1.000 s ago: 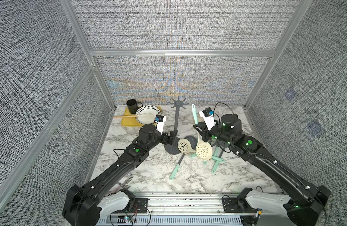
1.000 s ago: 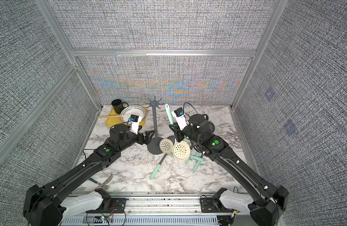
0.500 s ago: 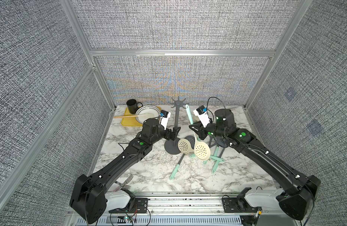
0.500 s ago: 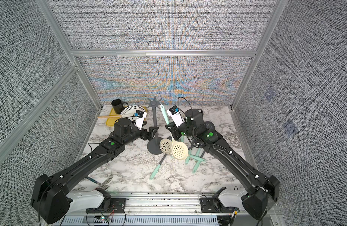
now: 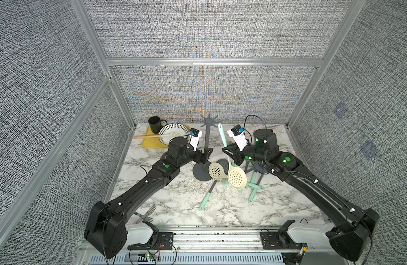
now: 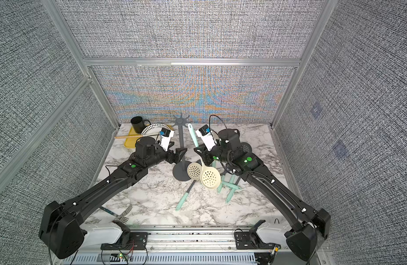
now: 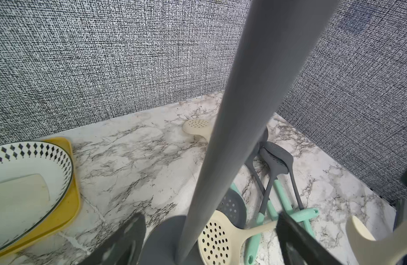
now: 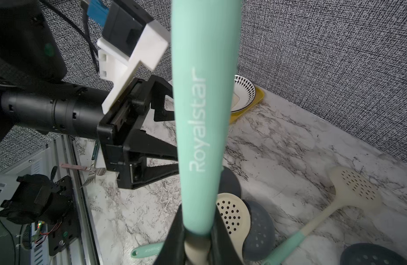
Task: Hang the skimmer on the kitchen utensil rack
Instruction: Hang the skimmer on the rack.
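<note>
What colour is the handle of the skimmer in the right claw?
Skimmer handle: mint green, white lettering; clearest in the right wrist view.

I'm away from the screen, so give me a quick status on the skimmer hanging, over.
Left gripper open, straddling kitchen utensil rack pole. Right gripper shut on skimmer, raised, handle up. Not yet hooked. Spare utensils lie beside base.

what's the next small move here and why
Probably close the left gripper on the pole of the kitchen utensil rack: the jaws stand open either side of it, and the right gripper holds the skimmer handle-up nearby, so steadying likely helps.
</note>
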Robot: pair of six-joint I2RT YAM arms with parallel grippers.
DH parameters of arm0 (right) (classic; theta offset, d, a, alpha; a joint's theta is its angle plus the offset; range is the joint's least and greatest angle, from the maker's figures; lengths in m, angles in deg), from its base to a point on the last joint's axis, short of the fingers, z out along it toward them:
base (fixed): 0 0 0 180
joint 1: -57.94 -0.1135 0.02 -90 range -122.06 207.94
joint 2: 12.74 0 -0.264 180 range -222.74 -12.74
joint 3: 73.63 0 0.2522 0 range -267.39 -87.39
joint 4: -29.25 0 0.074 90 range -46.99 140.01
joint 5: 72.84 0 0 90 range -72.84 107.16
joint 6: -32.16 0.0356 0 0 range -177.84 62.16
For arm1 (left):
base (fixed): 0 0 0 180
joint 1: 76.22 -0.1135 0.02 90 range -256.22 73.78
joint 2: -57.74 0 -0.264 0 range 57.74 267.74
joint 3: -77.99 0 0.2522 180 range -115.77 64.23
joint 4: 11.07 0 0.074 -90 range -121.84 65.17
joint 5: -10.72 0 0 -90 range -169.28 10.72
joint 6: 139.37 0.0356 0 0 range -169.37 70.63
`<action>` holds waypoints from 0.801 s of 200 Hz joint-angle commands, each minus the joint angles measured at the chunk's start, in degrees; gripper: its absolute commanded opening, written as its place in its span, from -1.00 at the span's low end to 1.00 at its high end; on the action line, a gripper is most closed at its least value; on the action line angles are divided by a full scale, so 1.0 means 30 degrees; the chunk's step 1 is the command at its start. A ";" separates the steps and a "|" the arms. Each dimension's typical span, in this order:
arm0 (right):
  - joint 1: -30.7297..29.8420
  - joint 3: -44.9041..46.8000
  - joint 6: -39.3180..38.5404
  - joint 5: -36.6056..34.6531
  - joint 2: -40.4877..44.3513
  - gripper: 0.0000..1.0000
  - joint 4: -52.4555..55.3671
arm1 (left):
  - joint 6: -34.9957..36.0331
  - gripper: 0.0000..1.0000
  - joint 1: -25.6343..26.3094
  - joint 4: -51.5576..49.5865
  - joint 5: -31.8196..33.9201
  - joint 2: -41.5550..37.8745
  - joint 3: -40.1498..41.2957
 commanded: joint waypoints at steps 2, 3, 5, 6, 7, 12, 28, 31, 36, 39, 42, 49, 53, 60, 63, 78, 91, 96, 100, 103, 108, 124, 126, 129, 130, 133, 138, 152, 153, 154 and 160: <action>-0.0133 -0.0074 -0.0229 0.0320 0.0091 -1.00 -0.0204 | 0.0124 0.78 0.0004 0.0218 -0.0366 -0.0013 -0.0168; -0.0137 -0.0070 -0.0230 0.0316 0.0108 -1.00 -0.0204 | 0.0117 0.78 0.0004 0.0202 -0.0364 -0.0016 -0.0168; -0.0140 -0.0044 -0.0231 0.0314 0.0136 -1.00 -0.0189 | 0.0111 0.78 0.0004 0.0189 -0.0348 -0.0040 -0.0168; -0.0126 -0.0040 -0.0231 0.0313 0.0145 -1.00 -0.0196 | 0.0125 0.78 0.0004 0.0187 -0.0340 -0.0044 -0.0168; -0.0148 -0.0023 -0.0231 0.0313 0.0165 -1.00 -0.0215 | 0.0132 0.78 0.0004 0.0186 -0.0337 -0.0031 -0.0168; -0.0155 0.0043 -0.0245 0.0286 0.0248 -1.00 -0.0247 | 0.0111 0.78 0.0004 0.0159 -0.0332 -0.0055 -0.0141; -0.0228 0.0349 -0.0202 0.0141 0.0653 -1.00 -0.0544 | 0.0117 0.76 0.0004 0.0126 -0.0333 -0.0090 -0.0146; -0.0229 0.0371 -0.0176 0.0116 0.0697 -1.00 -0.0576 | 0.0125 0.76 0.0019 0.0126 -0.0333 -0.0104 -0.0140; -0.0227 0.0374 -0.0172 0.0058 0.0717 -1.00 -0.0540 | 0.0110 0.76 0.0005 0.0126 -0.0355 -0.0105 -0.0139; -0.0228 0.0374 -0.0176 0.0021 0.0738 -1.00 -0.0498 | 0.0110 0.76 0.0012 0.0108 -0.0347 -0.0099 -0.0139; -0.0229 0.0367 -0.0173 -0.0002 0.0740 -1.00 -0.0453 | 0.0110 0.75 0.0005 0.0098 -0.0360 -0.0091 -0.0139; -0.0212 0.0267 -0.0172 -0.0136 0.0648 -1.00 -0.0305 | 0.0125 0.75 0.0004 0.0097 -0.0362 -0.0116 -0.0128; -0.0228 0.0232 -0.0198 -0.0188 0.0585 -1.00 -0.0217 | 0.0089 0.75 0.0004 0.0097 -0.0388 -0.0129 -0.0122; -0.0228 0.0156 -0.0201 -0.0241 0.0429 -1.00 -0.0082 | 0.0081 0.75 0.0004 0.0097 -0.0413 -0.0116 -0.0139; -0.0221 0.0142 -0.0201 -0.0247 0.0394 -1.00 -0.0031 | 0.0091 0.75 0.0004 0.0097 -0.0442 -0.0122 -0.0139; -0.0257 0.0081 -0.0172 -0.0301 0.0138 -1.00 0.0033 | 0.0052 0.75 0.0004 0.0097 -0.0530 -0.0149 -0.0114; -0.0276 0.0045 -0.0143 -0.0367 -0.0031 -1.00 0.0031 | 0.0024 0.75 0.0004 0.0097 -0.0582 -0.0194 -0.0095; -0.0283 0.0009 -0.0143 -0.0415 -0.0092 -1.00 0.0033 | 0.0024 0.74 0.0004 0.0097 -0.0581 -0.0191 -0.0053; -0.0313 -0.0028 -0.0115 -0.0460 -0.0163 -1.00 0.0031 | 0.0022 0.74 0.0004 0.0097 -0.0577 -0.0216 -0.0051; -0.0331 -0.0028 -0.0114 -0.0472 -0.0192 -1.00 0.0031 | 0.0022 0.74 0.0012 0.0097 -0.0594 -0.0201 -0.0025; -0.0317 -0.0064 -0.0114 -0.0525 -0.0262 -1.00 0.0049 | -0.0004 0.74 0.0006 0.0097 -0.0618 -0.0201 -0.0024; -0.0338 -0.0115 -0.0084 -0.0707 -0.0427 -1.00 0.0058 | 0.0008 0.74 0.0004 0.0097 -0.0708 -0.0216 -0.0015; -0.0344 -0.0121 -0.0084 -0.0733 -0.0467 -1.00 0.0038 | 0.0011 0.74 0.0004 0.0082 -0.0727 -0.0222 0.0009; -0.0346 -0.0149 -0.0044 -0.0756 -0.0487 -1.00 0.0057 | 0.0028 0.74 0.0004 0.0070 -0.0741 -0.0223 0.0033; -0.0346 -0.0151 -0.0049 -0.0763 -0.0503 -1.00 0.0059 | 0.0010 0.74 0.0004 0.0069 -0.0742 -0.0209 0.0035; -0.0346 -0.0175 -0.0054 -0.0785 -0.0532 -1.00 0.0060 | 0.0020 0.74 0.0008 0.0068 -0.0743 -0.0207 0.0029; -0.0346 -0.0203 -0.0027 -0.0800 -0.0570 -1.00 0.0038 | 0.0022 0.74 0.0005 0.0068 -0.0771 -0.0219 0.0026; -0.0389 -0.0312 0.0013 -0.0756 -0.0632 -1.00 -0.0098 | 0.0022 0.74 0.0004 0.0068 -0.0858 -0.0197 0.0029; -0.0382 -0.0321 0.0028 -0.0763 -0.0634 -1.00 -0.0098 | 0.0022 0.74 0.0004 0.0068 -0.0859 -0.0196 0.0033; -0.0408 -0.0325 0.0045 -0.0753 -0.0621 -1.00 -0.0107 | 0.0022 0.74 0.0004 0.0068 -0.0860 -0.0195 0.0035; -0.0459 -0.0391 0.0059 -0.0743 -0.0611 -1.00 -0.0190 | 0.0022 0.74 0.0004 0.0068 -0.0911 -0.0208 0.0026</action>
